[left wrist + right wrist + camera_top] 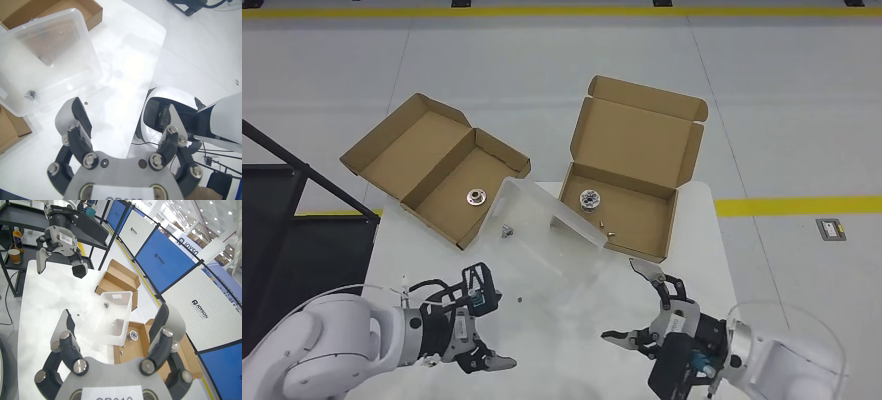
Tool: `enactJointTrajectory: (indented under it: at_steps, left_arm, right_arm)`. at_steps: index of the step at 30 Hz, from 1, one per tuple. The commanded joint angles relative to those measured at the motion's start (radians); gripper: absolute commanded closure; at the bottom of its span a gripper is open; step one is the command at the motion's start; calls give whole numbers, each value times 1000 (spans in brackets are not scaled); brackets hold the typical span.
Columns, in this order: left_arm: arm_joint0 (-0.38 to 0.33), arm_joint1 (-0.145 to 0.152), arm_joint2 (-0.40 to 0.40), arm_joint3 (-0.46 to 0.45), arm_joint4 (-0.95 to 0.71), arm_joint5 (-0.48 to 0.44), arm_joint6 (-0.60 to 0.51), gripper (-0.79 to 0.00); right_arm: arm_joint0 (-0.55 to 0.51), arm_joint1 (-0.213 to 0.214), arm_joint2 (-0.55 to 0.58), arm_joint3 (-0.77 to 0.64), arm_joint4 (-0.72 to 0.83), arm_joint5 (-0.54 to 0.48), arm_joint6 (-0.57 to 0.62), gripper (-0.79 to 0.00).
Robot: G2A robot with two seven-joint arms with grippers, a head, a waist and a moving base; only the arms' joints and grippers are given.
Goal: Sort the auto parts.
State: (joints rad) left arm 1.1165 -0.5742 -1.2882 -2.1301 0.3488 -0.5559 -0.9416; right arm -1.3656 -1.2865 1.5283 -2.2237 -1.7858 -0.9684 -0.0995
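A clear plastic bin stands mid-table between two open cardboard boxes. One small metal part lies in the bin's corner. The left box holds a round flanged part. In the right box lie a round metal part and small bolts. A tiny dark piece rests on the table. My left gripper hovers open near it. My right gripper is open and holds nothing.
The white table has a rounded edge near the right box. A black shelf frame stands off the table's left side, with a bottle and paper cup on it. Partition panels line the far side.
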Motion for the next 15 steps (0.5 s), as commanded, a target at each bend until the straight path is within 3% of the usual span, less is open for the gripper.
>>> enactJointTrajectory:
  at_steps: [1, 4, 7, 15]
  left_arm:
    - [20, -1, 0, 6, 14, -15, 39, -785]
    - [51, -1, -32, 17, 61, -38, 116, -785]
    - [94, 4, -116, 42, 77, -64, 207, -785]
    - [308, 15, -428, 139, 110, -152, 361, -785]
  right_arm:
    - [20, 2, -22, -30, -10, 11, 18, -785]
    - [73, 3, -65, -52, -12, 4, 91, -785]
    - [150, 2, -124, -59, 2, -27, 199, -785]
    - [410, -15, -326, 83, 91, -44, 604, -785]
